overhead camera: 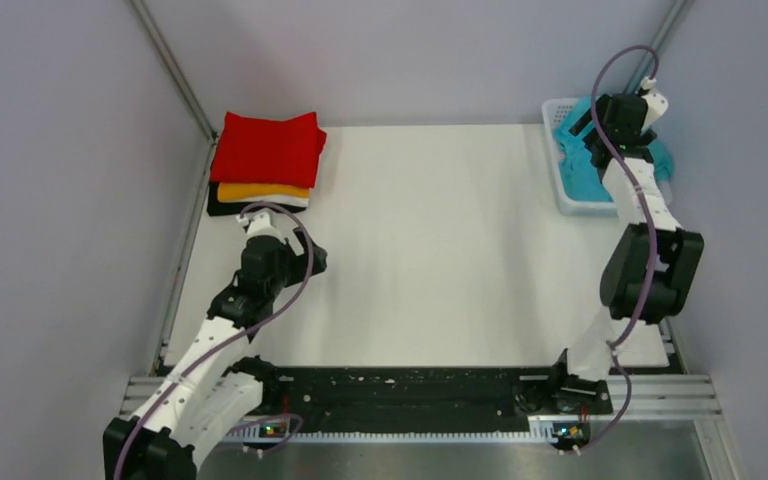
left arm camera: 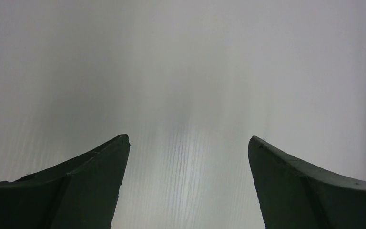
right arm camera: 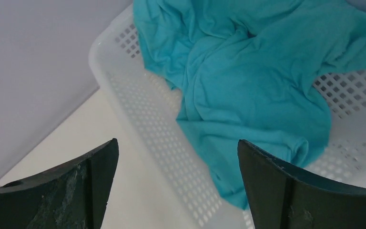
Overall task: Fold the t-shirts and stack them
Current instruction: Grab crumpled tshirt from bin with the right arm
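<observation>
I had the right claw (right arm camera: 177,143) poised over the white mesh basket (right arm camera: 145,112), its jaws spread wide, with the turquoise tee (right arm camera: 252,90) lying crumpled inside. The left claw (left arm camera: 188,137) hung agape over bare worktop (left arm camera: 186,71), near the folded stack (overhead camera: 260,190) topped by the red shirt (overhead camera: 268,148). My worry was that a pinch catching the mesh rim along with the cloth might lift the light basket, or a sleeve might snag in the holes.
</observation>
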Available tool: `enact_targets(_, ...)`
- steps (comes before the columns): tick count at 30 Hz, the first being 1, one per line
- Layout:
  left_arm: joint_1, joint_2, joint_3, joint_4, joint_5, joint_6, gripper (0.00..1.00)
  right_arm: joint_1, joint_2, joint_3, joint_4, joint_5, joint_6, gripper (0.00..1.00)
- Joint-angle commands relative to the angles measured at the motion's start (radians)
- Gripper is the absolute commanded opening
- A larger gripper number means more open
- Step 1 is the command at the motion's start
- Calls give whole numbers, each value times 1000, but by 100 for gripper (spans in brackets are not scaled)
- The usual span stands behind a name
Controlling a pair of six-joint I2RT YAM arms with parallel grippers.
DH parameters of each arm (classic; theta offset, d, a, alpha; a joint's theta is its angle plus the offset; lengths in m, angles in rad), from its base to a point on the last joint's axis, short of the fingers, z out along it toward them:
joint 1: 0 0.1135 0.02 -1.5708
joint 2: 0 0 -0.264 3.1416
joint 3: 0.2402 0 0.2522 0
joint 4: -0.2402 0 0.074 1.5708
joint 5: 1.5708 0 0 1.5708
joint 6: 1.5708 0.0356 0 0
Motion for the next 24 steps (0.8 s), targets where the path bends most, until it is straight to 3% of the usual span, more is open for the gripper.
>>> enact_targets(1,-3,17,43,68,-12,25,99,-56,281,263,19,-103,13,91)
enact_targets(6,-2,37,44,64,-43,33,99,-73,618,607,27,-171,41,89)
enact_targets(12,-2,40,44,65,-65,45,99,-89,909,914,62,-183,111,84)
enact_targets(19,-2,54,54,70,-96,53,99,-95,992,892,245,-212,115,73)
enact_targets(24,-2,64,56,63,-109,51,99,-106,1028,890,338,-260,146,55)
